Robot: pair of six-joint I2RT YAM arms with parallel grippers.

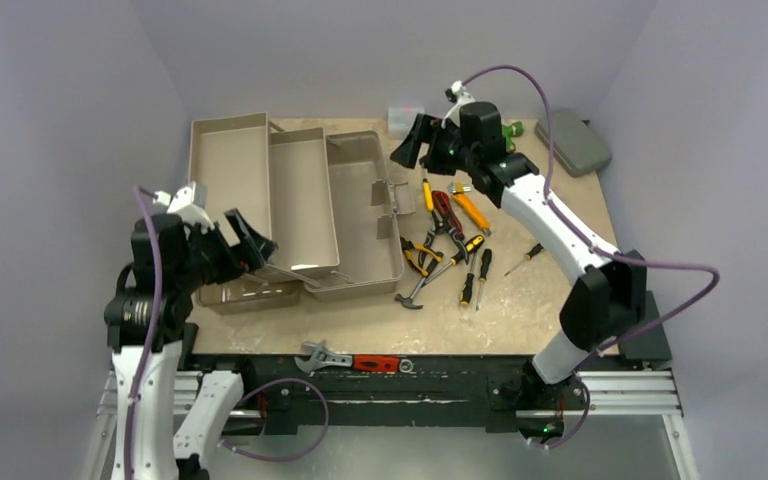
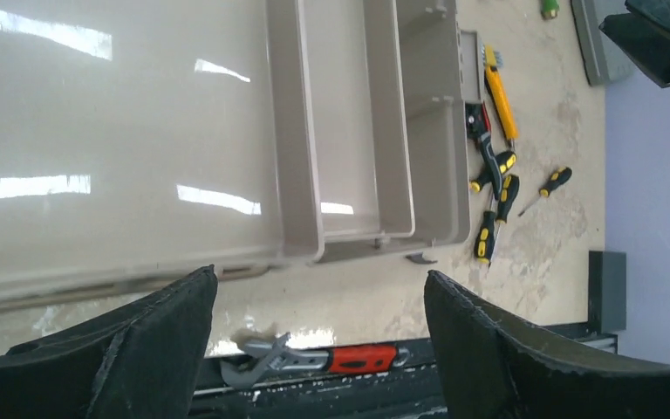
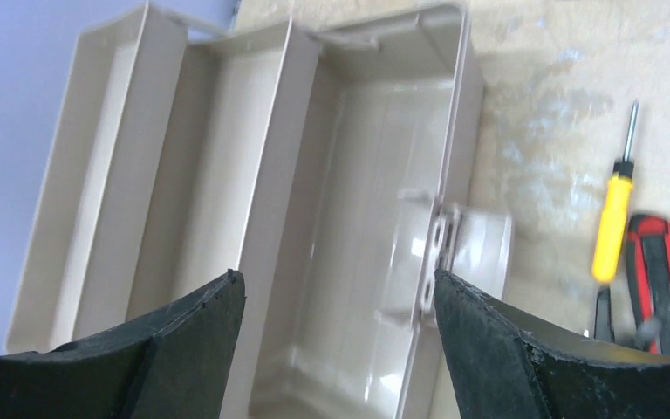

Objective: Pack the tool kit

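The beige toolbox (image 1: 300,210) lies open on the table's left half with its trays folded out and nothing in them; its handle does not show. Several small hand tools (image 1: 450,240) lie loose to its right. A red-handled adjustable wrench (image 1: 355,361) lies at the table's front edge. My left gripper (image 1: 245,238) is open and empty over the toolbox's near left corner; its wrist view shows the toolbox (image 2: 140,131) and the wrench (image 2: 314,360). My right gripper (image 1: 418,148) is open and empty above the toolbox's far right end (image 3: 375,175), beside a yellow screwdriver (image 3: 612,223).
A flat grey-green case (image 1: 572,140) lies at the far right corner, with a small green object (image 1: 512,130) near it. A small clear plastic box (image 1: 405,118) stands at the far edge behind my right gripper. Red-and-black pliers (image 3: 663,271) lie by the yellow screwdriver.
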